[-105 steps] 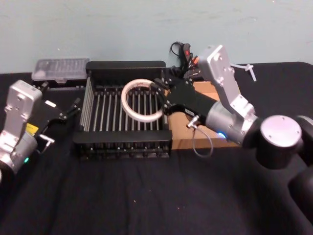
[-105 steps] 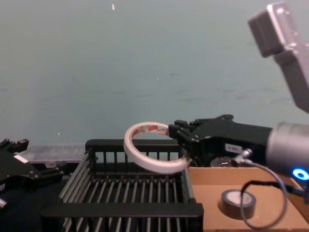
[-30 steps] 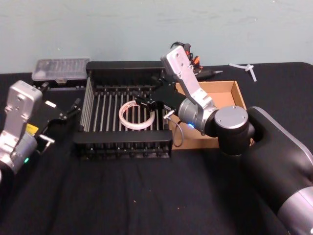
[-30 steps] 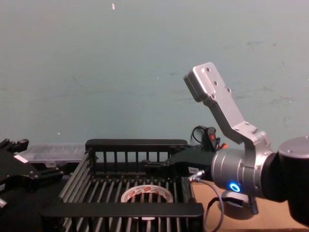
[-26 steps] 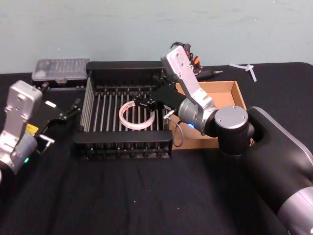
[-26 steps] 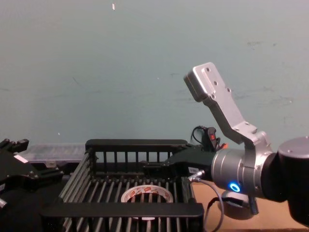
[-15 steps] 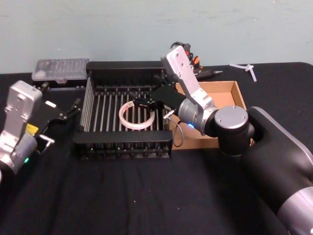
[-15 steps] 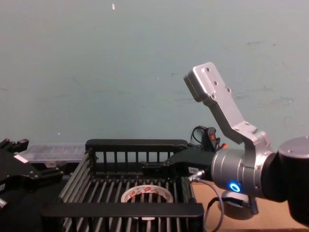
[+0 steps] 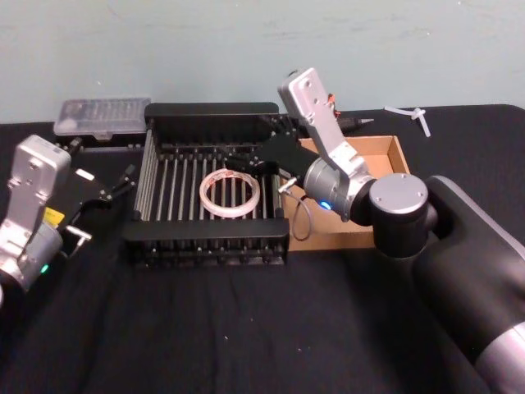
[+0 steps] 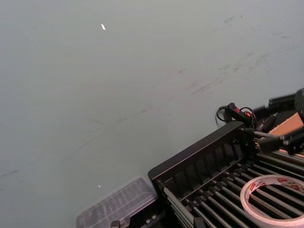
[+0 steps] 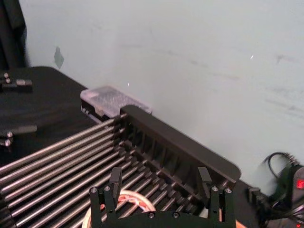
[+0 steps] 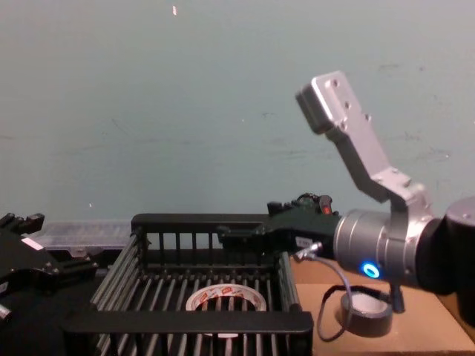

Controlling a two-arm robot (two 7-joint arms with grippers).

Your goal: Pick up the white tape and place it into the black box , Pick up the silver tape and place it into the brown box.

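Note:
The white tape (image 9: 230, 194) lies flat on the bars inside the black box (image 9: 209, 109), near its right side; it also shows in the chest view (image 12: 226, 299) and the left wrist view (image 10: 270, 199). My right gripper (image 9: 246, 164) hangs open just above and behind the ring, touching nothing; in the right wrist view its gripper (image 11: 160, 183) has both fingers spread wide over the tape (image 11: 126, 195). The silver tape (image 12: 367, 320) sits in the brown box (image 12: 423, 330) to the right of the crate. My left gripper (image 9: 119, 185) is parked above the table left of the crate.
A clear plastic case (image 9: 102, 117) lies behind the crate's left corner. A small white plastic piece (image 9: 408, 112) and dark cables are at the back right. The brown box (image 9: 394, 156) butts against the crate's right wall. Black cloth covers the table.
The white tape, earlier held tilted above the crate, now lies released on its bars. The right gripper has opened wider, then lifted and drawn back a little to the right.

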